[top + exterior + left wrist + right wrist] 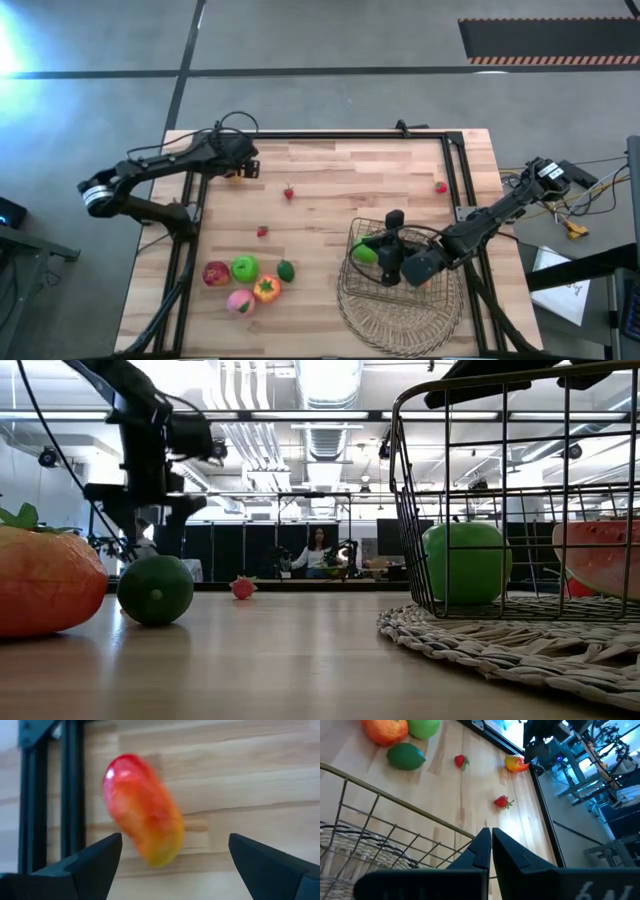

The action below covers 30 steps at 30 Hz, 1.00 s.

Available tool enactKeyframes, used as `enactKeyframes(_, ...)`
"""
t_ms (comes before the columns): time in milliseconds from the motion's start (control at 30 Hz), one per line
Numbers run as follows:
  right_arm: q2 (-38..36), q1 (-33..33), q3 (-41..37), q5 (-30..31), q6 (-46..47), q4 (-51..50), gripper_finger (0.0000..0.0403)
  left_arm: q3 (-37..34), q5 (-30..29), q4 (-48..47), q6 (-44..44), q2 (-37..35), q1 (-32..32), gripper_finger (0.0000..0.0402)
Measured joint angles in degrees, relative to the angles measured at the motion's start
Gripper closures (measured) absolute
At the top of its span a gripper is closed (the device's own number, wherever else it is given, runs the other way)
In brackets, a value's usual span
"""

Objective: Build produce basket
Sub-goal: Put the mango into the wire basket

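Hovering over a red-orange mango (143, 817) at the bench's (340, 185) far left edge, the left pincer (243, 168) stands wide open, fingers either side of the fruit w/o touching it. Mango lies on the wood just beside the black frame rail.

Right pincer (391, 247) is closed, empty, held well above the wire basket (430, 285). Basket rests on a round straw mat (400, 315) at the near right of the bench. Inside it: a green apple (466, 563) and, in the low view, a red-pink piece (601, 554) at the right; can't tell what fruit.

Loose produce near left: red apple (216, 273), green apple (245, 267), lime (286, 270), orange fruit (266, 289), pink peach (240, 302), all clustered close. Three strawberries are scattered: one mid-bench (262, 231), one farther back (289, 192), one far right (441, 186), well apart from each other.

Person seated far back in the room (318, 552).
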Motion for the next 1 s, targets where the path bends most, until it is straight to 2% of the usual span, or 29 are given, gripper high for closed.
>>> enactKeyframes(133, -0.02, 0.84, -0.05, -0.04, 1.7, 0.0, 0.0394, -1.66, -2.86, 0.7, -3.36, 1.86, 1.56, 0.0052)
enactKeyframes(433, -0.04, 3.64, -0.53, -0.06, 3.96, 0.03, 0.0394, -4.28, -2.7, 10.57, -3.25, 7.59, 4.28, 0.0052)
enactKeyframes(800, -0.04, 5.92, -0.7, -0.04, 6.49, 0.04, 0.0394, -4.09, -2.38, 16.28, 1.2, 15.38, 5.09, 0.0053)
enactKeyframes(1000, -0.07, 6.15, -0.96, -0.02, 8.07, -0.15, 0.0394, -4.23, -2.42, 19.05, 3.91, 17.2, 5.01, 0.0093)
